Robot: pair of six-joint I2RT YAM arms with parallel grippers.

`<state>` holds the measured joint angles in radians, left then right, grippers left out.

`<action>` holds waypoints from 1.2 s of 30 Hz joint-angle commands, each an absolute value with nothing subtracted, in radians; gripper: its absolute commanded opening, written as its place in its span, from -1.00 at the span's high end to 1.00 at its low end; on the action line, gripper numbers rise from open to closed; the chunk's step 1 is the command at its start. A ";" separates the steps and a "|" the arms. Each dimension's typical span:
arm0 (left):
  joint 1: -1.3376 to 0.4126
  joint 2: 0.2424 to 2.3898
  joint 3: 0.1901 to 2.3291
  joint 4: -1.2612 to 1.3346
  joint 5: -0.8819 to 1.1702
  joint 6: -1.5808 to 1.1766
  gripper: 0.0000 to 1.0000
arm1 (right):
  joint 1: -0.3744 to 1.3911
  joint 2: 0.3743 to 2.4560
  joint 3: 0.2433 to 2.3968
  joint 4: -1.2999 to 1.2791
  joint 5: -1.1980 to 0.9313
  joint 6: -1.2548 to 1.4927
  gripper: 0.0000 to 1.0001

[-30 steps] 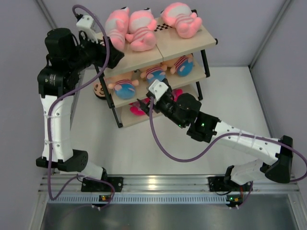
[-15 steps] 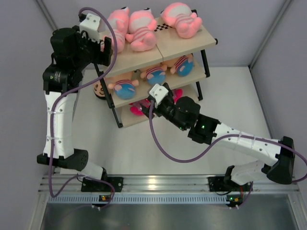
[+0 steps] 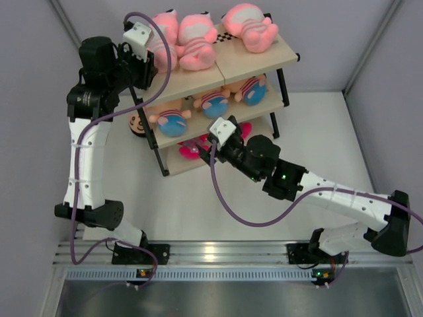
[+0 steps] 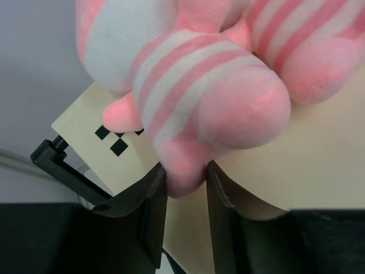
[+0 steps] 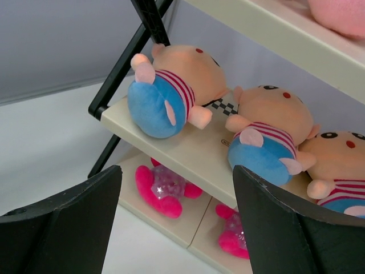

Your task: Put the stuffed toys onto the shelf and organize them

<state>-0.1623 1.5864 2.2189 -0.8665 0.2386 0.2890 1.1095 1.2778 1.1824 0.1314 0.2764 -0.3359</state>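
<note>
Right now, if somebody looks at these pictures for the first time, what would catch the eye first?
Three pink stuffed toys lie in a row on the top board of the shelf, and the left gripper pinches a limb of the leftmost pink toy. On the middle board lie three boy dolls in striped shirts, with the right gripper open in front of them.

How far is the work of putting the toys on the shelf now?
Done: three boy dolls lie on the middle board, two other pink toys on the top board. In hand: the left gripper pinches the leftmost pink toy, already lying there. The right gripper is open, empty. Left: perhaps the round thing beside the shelf; unclear.
</note>
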 commanded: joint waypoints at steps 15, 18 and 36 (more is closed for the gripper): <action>-0.158 1.436 2.186 -0.811 0.256 0.245 1.00 | 1.095 1.223 1.155 0.160 0.293 -0.301 -0.59; -0.158 1.419 2.160 -0.813 0.268 0.232 1.00 | 1.095 1.216 1.157 0.160 0.293 -0.299 -0.59; -0.164 1.420 2.115 -0.815 0.254 0.176 1.00 | 1.097 1.226 1.157 0.146 0.305 -0.295 -0.59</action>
